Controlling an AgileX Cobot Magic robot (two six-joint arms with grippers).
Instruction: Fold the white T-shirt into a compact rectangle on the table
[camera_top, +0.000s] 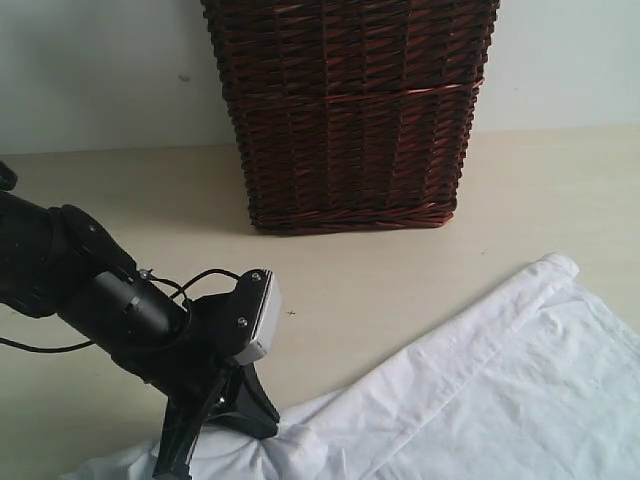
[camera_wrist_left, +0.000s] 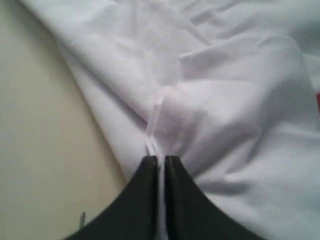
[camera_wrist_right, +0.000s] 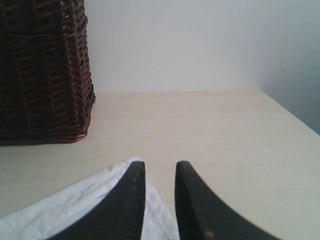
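The white T-shirt (camera_top: 480, 390) lies rumpled on the pale table (camera_top: 120, 200), spread along the near right of the exterior view. My left gripper (camera_top: 262, 428) is down on the shirt's left part, shut on a bunched fold of white cloth (camera_wrist_left: 160, 127), with a seam running into the jaws (camera_wrist_left: 160, 161). A sliver of the red band (camera_wrist_left: 318, 102) shows at the frame's edge. My right gripper (camera_wrist_right: 159, 167) is open, high over a corner of the shirt (camera_wrist_right: 75, 210), holding nothing. The exterior view does not show it.
A tall dark brown wicker basket (camera_top: 350, 110) stands at the back middle of the table, also in the right wrist view (camera_wrist_right: 45, 70). A pale wall (camera_wrist_right: 175, 45) rises behind. Bare table (camera_wrist_right: 240, 130) lies beyond the right gripper, with the table's edge to one side.
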